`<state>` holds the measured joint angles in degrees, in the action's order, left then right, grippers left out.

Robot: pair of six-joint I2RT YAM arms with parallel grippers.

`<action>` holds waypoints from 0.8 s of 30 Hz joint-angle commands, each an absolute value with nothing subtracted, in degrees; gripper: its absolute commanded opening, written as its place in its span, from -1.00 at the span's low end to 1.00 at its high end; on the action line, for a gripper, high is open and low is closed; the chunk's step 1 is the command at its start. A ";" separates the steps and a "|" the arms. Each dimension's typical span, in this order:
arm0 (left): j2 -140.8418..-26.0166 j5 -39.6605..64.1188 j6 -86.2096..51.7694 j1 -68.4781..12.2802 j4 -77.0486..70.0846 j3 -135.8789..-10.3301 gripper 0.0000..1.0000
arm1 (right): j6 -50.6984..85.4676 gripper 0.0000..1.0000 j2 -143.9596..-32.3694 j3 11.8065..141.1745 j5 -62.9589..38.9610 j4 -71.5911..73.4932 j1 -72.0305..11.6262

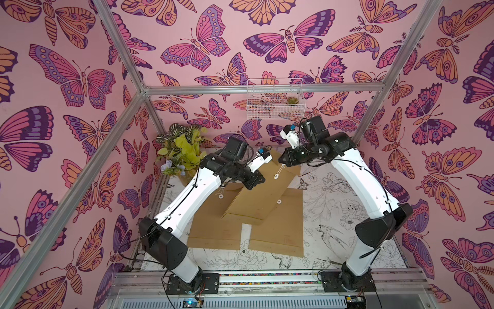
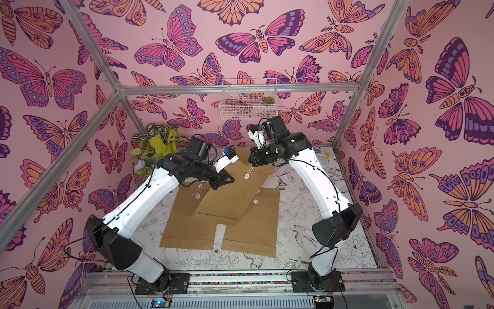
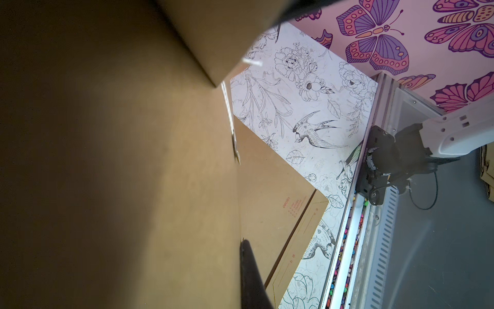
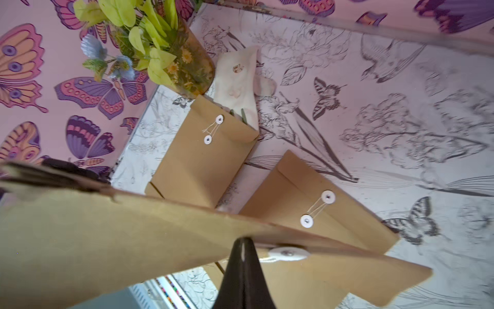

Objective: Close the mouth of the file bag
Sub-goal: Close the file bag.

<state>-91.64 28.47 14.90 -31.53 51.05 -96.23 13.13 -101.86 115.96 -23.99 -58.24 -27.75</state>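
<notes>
**Lifted brown kraft-paper file bag** point(image 1: 256, 199): it is slanting above the flower-and-bird printed tabletop point(image 1: 320, 195). Its lower end is hanging in the air above a flat file bag on the left-arm side point(image 1: 211, 227) and a flat file bag on the right-arm side point(image 1: 280, 232). Whether it is holding anything cannot be told.

**Grippers:** the left gripper point(image 1: 250, 187) is clamping the lifted bag's side edge, jaws pressed together. The right gripper point(image 1: 282, 162) is pinching the white string point(image 4: 265, 259) leading from the bag's white button point(image 4: 288, 253).

**Other containers:**
- The white wire basket point(image 1: 275, 107) on the back wall is holding a small green succulent point(image 1: 291, 101).
- The amber glass vase point(image 4: 199, 72) is holding yellow-green leaves point(image 4: 157, 61) and blue flowers point(image 4: 93, 48).

**View differences:**
- Only the right wrist view is showing string wound between both buttons on each flat bag, and a pale stained cloth-like piece point(image 4: 236, 80) beside the vase.
- Only the top views are showing the basket.
- Only the left wrist view is showing red print point(image 3: 287, 206) on a flat bag.
</notes>
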 commanded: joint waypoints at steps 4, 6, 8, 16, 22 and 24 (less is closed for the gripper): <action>-92.01 29.21 12.62 -31.86 49.71 -96.01 -1.00 | 23.12 -1.00 -95.86 104.81 -33.87 -43.84 -26.38; -92.20 29.08 12.07 -31.90 49.46 -96.12 -1.00 | 24.07 -1.00 -94.68 102.20 -33.89 -41.93 -26.03; -92.19 29.05 11.72 -31.76 49.21 -96.15 -1.00 | 24.15 -1.00 -94.04 100.66 -33.01 -41.17 -25.93; -91.97 28.90 10.66 -31.80 48.34 -96.37 -1.00 | 25.72 -0.84 -90.98 94.68 -28.73 -37.13 -25.84; -92.28 28.06 10.02 -31.61 48.24 -96.58 -1.00 | 27.27 -0.75 -88.91 91.49 -29.17 -33.78 -25.75; -92.44 28.33 9.85 -31.54 48.24 -96.87 -1.00 | 27.46 -0.75 -88.60 90.98 -28.97 -33.49 -25.66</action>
<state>-91.74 27.99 10.57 -31.53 49.34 -96.23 26.22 -90.94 91.37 -29.50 -35.92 -25.96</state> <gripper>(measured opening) 0.044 0.125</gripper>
